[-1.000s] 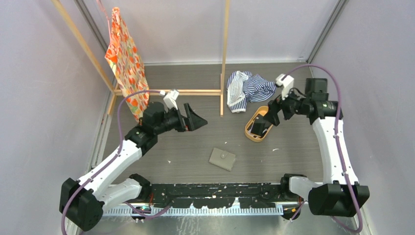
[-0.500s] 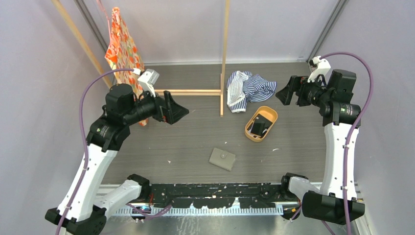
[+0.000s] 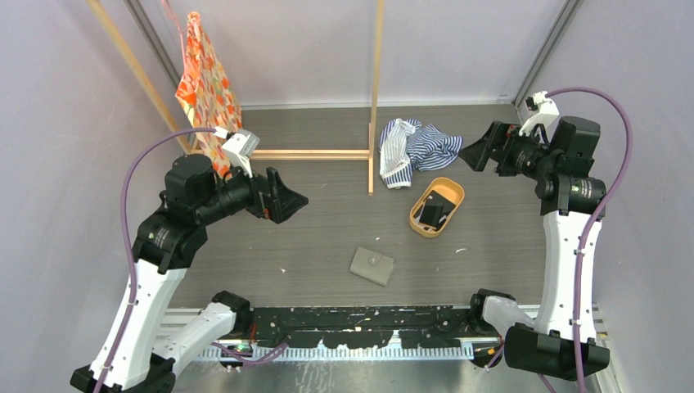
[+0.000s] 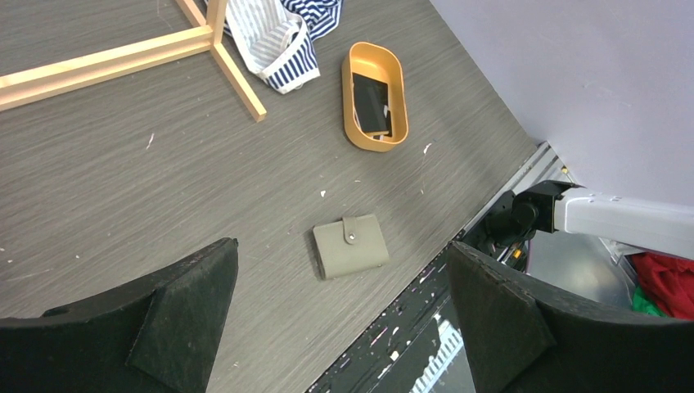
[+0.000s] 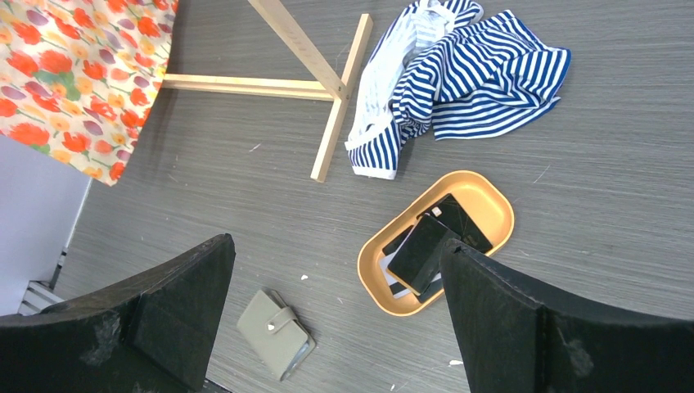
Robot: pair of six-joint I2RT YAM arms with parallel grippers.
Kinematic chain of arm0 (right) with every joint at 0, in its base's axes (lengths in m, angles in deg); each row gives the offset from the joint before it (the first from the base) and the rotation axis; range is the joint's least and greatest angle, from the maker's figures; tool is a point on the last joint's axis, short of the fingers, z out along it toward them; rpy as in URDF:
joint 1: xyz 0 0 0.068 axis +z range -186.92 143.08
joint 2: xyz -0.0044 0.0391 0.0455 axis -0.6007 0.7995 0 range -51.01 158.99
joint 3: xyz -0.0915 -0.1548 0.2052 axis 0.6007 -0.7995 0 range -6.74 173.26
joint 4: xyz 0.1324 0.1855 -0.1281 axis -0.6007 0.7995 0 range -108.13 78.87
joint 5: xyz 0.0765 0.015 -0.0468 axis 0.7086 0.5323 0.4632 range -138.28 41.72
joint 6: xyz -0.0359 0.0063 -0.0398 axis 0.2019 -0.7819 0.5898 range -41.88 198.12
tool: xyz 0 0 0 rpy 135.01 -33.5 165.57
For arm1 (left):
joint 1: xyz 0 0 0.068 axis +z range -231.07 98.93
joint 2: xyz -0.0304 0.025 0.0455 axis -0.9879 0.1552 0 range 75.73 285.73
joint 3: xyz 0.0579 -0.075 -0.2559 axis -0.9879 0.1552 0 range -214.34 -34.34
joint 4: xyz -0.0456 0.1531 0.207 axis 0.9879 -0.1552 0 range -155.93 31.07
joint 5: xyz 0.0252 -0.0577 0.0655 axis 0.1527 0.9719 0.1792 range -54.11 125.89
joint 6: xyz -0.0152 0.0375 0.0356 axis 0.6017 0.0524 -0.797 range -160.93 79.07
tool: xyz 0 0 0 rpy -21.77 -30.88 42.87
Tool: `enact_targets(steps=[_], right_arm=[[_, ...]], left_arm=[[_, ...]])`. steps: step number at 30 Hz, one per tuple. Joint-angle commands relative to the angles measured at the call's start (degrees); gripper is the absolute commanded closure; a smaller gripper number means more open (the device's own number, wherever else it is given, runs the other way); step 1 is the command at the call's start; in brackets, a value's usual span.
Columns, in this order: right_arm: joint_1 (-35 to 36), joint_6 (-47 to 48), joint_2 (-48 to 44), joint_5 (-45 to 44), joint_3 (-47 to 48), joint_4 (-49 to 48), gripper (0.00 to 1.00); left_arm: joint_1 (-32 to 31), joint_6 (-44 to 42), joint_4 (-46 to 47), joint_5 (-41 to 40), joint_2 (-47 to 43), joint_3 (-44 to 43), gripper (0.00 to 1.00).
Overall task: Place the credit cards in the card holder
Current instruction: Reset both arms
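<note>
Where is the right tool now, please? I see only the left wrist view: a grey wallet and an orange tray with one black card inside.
Observer: The right tool is open and empty, raised to the right of the striped cloth.
Operator: Is there only one card in the tray?
Observer: No. The right wrist view shows several overlapping cards there, mostly black.
Operator: Does something hang on the wooden frame?
Observer: Yes, a floral cloth hangs on its left side.
</note>
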Motion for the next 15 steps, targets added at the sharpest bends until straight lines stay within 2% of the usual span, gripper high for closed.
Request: enact_targets(steps=[1,15], right_arm=[[-0.1,-1.5,-1.0,1.9,0.5,-1.4,0.0],[-0.1,-0.4,-3.9,5.3,-0.8,-0.2,0.0]], left_arm=[[0.2,1.9,2.9,1.6,-1.2,1.4,0.0],[0.2,5.2,4.3,2.8,-3.2,4.2,0.0]])
